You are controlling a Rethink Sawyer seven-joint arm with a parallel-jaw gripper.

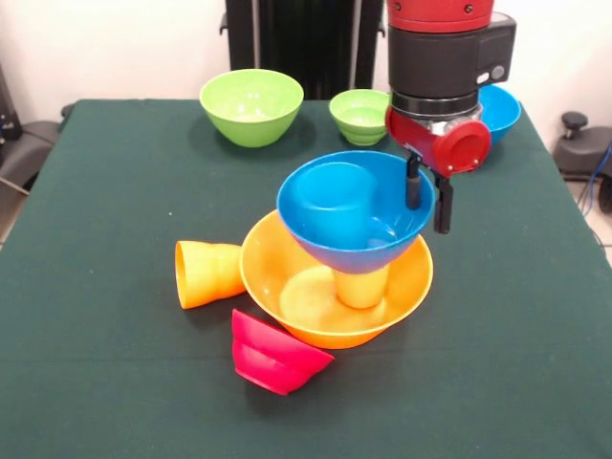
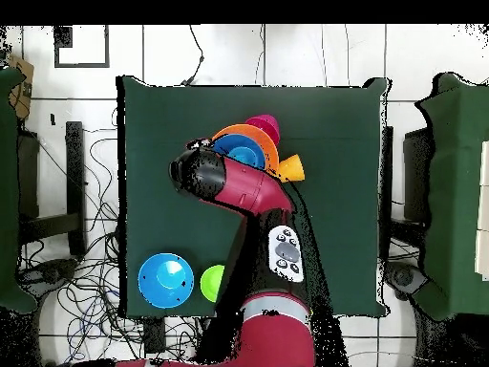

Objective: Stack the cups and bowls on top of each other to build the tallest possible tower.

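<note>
Gripper (image 1: 428, 203) open around the rim of a blue bowl (image 1: 354, 212) above the large orange bowl (image 1: 335, 277).

Front view: the jaws stand fully open, one finger inside and one outside the blue bowl's right rim. A blue cup (image 1: 333, 199) sits inside this bowl. The bowl rests on a yellow cup (image 1: 361, 285) standing in the orange bowl, near the middle of the table (image 1: 96, 382). An orange cup (image 1: 206, 273) lies on its side, touching the orange bowl's left wall. A small red bowl (image 1: 273, 356) lies tipped just in front. Along the far edge stand a large green bowl (image 1: 251, 105), a small green bowl (image 1: 360, 115) and a second blue bowl (image 1: 502, 110), partly behind the arm.

Overhead view: the arm (image 2: 253, 196) covers part of the stack (image 2: 250, 145). The second blue bowl (image 2: 165, 280) sits near the table's bottom-left corner.
</note>
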